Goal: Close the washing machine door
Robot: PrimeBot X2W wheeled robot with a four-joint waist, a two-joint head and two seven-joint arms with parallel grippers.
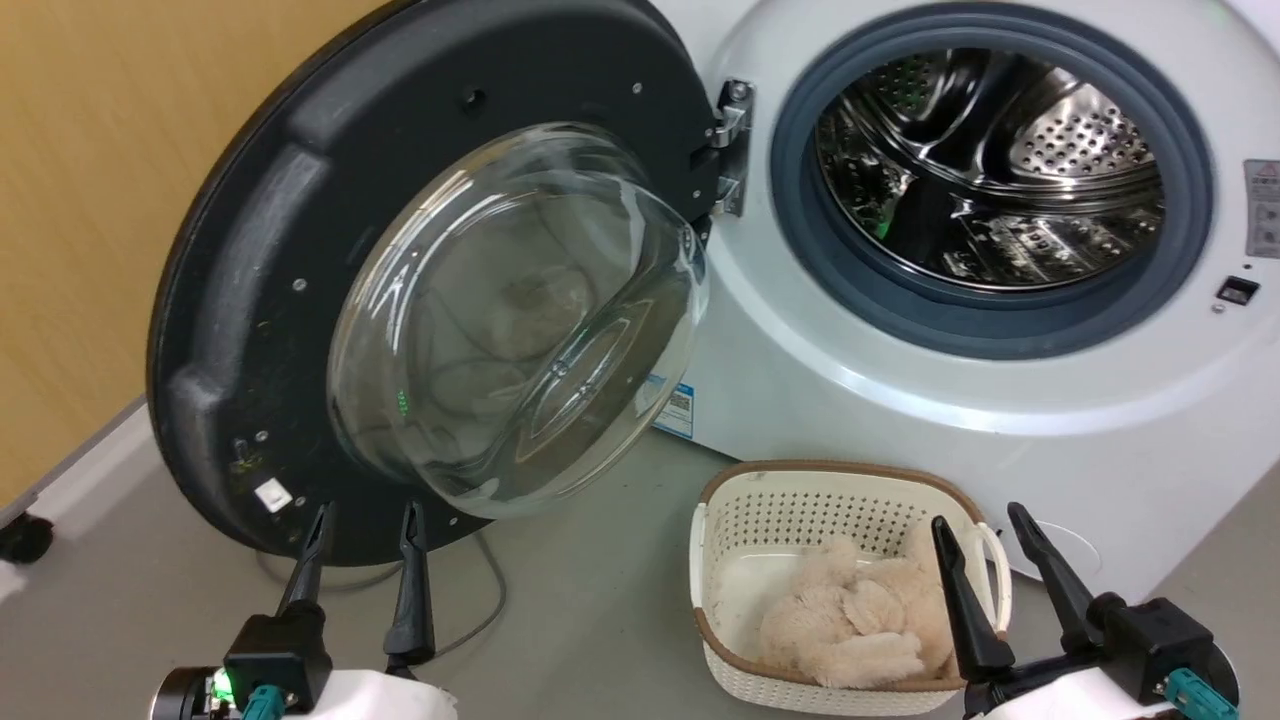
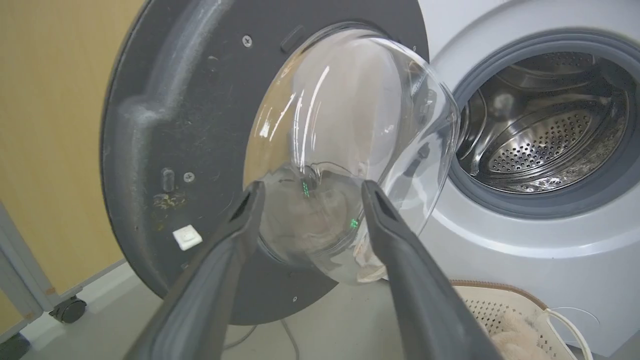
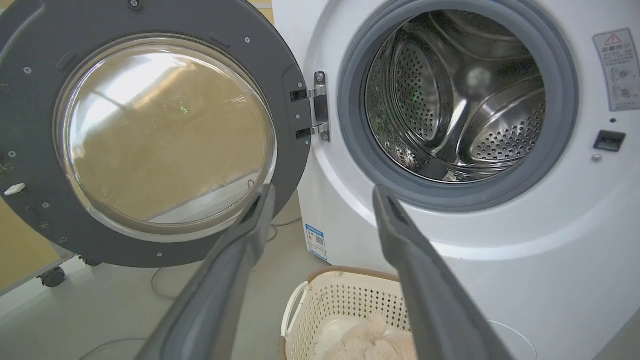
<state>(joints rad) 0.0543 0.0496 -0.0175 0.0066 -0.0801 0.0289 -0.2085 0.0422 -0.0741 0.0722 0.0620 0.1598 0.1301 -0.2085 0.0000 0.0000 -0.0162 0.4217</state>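
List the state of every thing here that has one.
Washing machine door: open, swung wide to the left on its hinge.
Steel drum: no laundry visible inside.
Cream basket: on the floor, holding beige fluffy fabric.
Left gripper: open, holding nothing.
Right gripper: open, holding nothing.

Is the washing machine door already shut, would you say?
No, the door stands swung wide open on its hinge, leaving the drum exposed.
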